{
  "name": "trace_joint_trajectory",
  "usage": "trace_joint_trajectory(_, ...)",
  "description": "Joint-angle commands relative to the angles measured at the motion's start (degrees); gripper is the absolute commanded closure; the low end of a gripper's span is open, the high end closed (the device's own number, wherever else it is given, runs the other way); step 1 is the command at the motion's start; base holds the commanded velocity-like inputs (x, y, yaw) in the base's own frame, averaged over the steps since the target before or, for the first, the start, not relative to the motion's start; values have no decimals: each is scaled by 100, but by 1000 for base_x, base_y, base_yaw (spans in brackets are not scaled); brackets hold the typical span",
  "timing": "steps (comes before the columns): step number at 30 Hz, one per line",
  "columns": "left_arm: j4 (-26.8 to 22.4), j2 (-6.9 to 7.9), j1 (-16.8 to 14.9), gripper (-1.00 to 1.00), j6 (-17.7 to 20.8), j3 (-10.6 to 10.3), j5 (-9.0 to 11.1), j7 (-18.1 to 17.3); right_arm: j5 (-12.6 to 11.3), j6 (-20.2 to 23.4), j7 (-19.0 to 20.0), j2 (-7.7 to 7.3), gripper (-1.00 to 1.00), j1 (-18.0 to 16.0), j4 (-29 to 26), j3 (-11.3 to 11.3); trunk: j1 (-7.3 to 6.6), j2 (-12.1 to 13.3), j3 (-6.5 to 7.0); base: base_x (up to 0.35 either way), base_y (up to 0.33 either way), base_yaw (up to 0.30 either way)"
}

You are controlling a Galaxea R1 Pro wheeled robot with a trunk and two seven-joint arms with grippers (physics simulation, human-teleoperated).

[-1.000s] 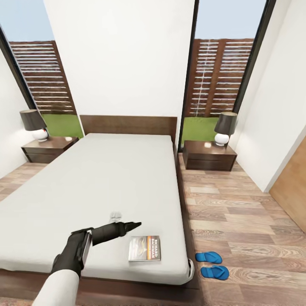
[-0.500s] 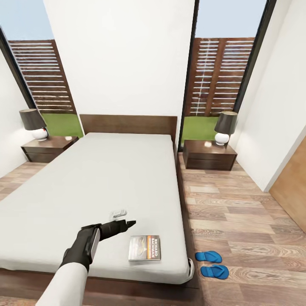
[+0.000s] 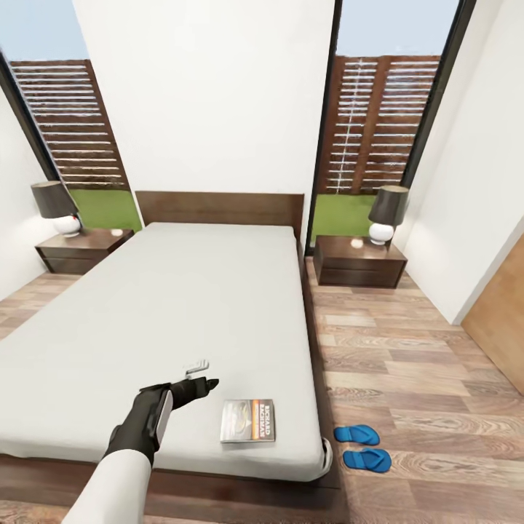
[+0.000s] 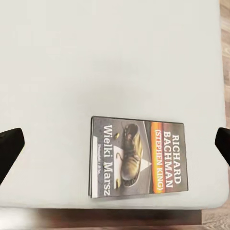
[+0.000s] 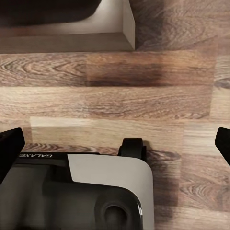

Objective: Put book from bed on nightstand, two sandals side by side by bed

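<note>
Left gripper point(image 3: 198, 375) hovers wide open, empty, over the paperback point(image 4: 139, 157) on the bed point(image 3: 145, 320); next, descend and grasp.

Two lamps with dark shades and white bases, the left lamp point(image 3: 57, 208) and the right lamp point(image 3: 386, 214), flank a white wall point(image 3: 207, 94). A light wooden door point(image 3: 502, 320) stands at the right.

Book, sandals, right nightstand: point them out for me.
book point(image 3: 248, 421), head view, cover centre
sandals point(image 3: 357, 435), head view, farther sandal's sole
right nightstand point(image 3: 358, 271), head view, drawer front
</note>
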Motion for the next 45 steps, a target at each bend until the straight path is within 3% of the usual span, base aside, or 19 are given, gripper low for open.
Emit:
trace_joint_trajectory(1,-8,-10,-7,-100,19,29,-57,-58,59,-13,11,-5,-100,-8,15,-50,0,-4,-15,0,0,53)
trace_joint_trajectory(5,-5,-10,-7,-100,19,-101,-45,-272,60,-17,11,-5,-100,-8,15,-50,0,-4,-50,0,0,68)
trace_joint_trajectory(9,-5,-4,-7,-100,21,-389,-43,-1142,61,-20,11,-5,-100,-9,15,-50,0,-4,-85,0,0,78)
trace_joint_trajectory(12,2,-2,-7,-100,15,-559,-43,-1441,61,-21,11,-5,-100,-8,15,-50,0,-4,-112,0,0,80)
trace_joint_trajectory(31,4,-6,-7,-100,17,-635,-49,-1504,53,-22,11,-5,-100,-9,15,-50,0,-4,-280,0,0,71)
trace_joint_trajectory(45,-4,-2,-7,-100,15,-635,-46,-1503,8,-18,11,-5,-100,-8,15,-50,0,-4,-406,0,0,-103)
